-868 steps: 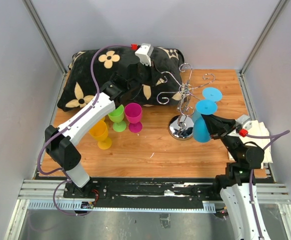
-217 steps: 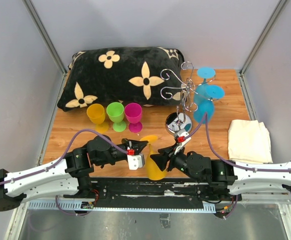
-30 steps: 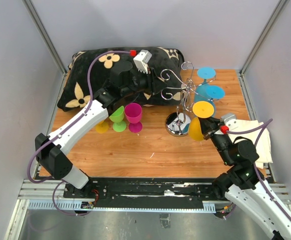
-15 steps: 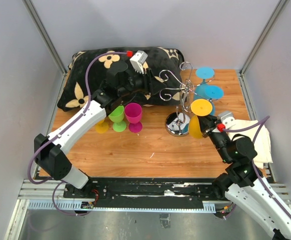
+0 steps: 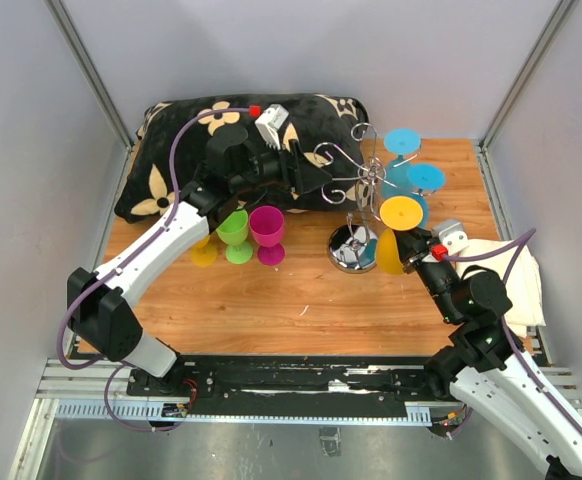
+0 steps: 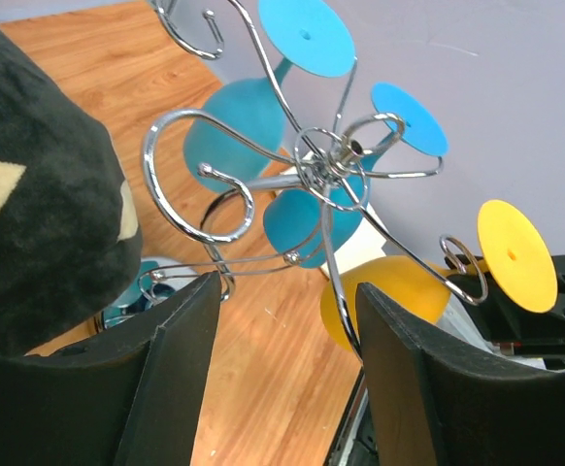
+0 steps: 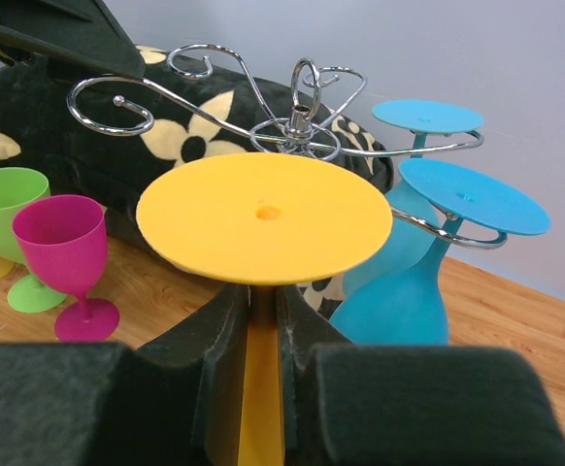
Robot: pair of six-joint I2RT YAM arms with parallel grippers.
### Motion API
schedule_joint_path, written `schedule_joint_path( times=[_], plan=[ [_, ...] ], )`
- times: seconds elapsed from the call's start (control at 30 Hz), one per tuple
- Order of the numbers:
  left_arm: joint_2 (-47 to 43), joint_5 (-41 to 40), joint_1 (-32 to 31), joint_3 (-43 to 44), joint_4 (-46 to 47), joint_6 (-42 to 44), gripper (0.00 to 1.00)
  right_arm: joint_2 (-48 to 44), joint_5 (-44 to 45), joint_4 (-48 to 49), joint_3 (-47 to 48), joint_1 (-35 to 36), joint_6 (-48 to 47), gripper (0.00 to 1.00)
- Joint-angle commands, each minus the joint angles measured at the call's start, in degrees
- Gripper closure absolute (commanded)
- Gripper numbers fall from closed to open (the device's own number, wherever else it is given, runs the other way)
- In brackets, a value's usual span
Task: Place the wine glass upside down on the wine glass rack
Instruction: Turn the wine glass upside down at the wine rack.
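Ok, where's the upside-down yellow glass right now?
Top view, right of centre: the yellow glass is held inverted in the right gripper, on the right side of the wine glass rack, just in front of the two blue glasses.

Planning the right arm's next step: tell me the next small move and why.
Probably nudge the inverted yellow plastic wine glass sideways until its stem slips into the free curled hook of the shiny chrome wire rack. The right hand is clamped on the stem, foot uppermost, and the left wrist view shows the foot beside that hook, apparently not yet resting on it.
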Motion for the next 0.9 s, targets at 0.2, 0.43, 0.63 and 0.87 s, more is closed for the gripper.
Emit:
schedule_joint_path(
  times=[0.2,0.43,0.63,0.87],
  plan=[
    [-2.64,4.97,-0.03,-0.92,4.3,-2.87,0.31,-1.58,0.0,0.87,1.2,-0.65,-1.12,0.97],
    [-2.44,4.56,-0.11,-2.25,4.64,-3.41,0.43,-2.68,3.23,1.0,0.43,-0.65,-1.98,0.98],
    [-1.79,4.4,-0.19,-2.82,4.67,-3.74,0.53,-0.99,8.52,-0.15,1.35,-0.65,-2.99,0.99],
    [-1.41,4.39,-0.2,-3.01,4.61,-3.64,0.66,3.42,6.62,0.3,2.99,-0.65,-4.75,0.99]
  ],
)
